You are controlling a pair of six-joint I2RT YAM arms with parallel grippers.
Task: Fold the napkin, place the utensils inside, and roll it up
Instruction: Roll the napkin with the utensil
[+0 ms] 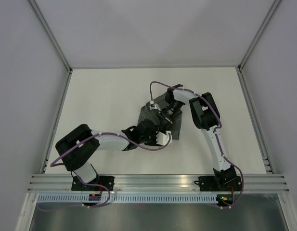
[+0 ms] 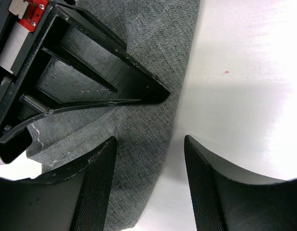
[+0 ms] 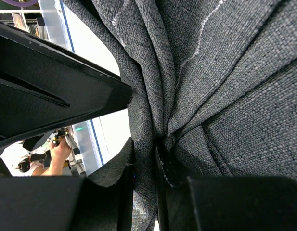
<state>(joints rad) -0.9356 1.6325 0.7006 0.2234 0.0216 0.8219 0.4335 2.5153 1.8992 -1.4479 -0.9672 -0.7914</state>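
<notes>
Because the napkin [image 1: 147, 114] in the middle of the top view is soft and floppy, the right gripper [image 3: 143, 160] pinches a bunched fold while the left gripper [image 2: 149, 144] hangs open over its edge.

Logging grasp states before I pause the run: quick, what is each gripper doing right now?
Left gripper: open, holding nothing.
Right gripper: shut on the napkin.

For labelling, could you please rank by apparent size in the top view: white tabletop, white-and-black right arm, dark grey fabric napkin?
White tabletop
White-and-black right arm, though nearer the camera
Dark grey fabric napkin, partly hidden
</notes>
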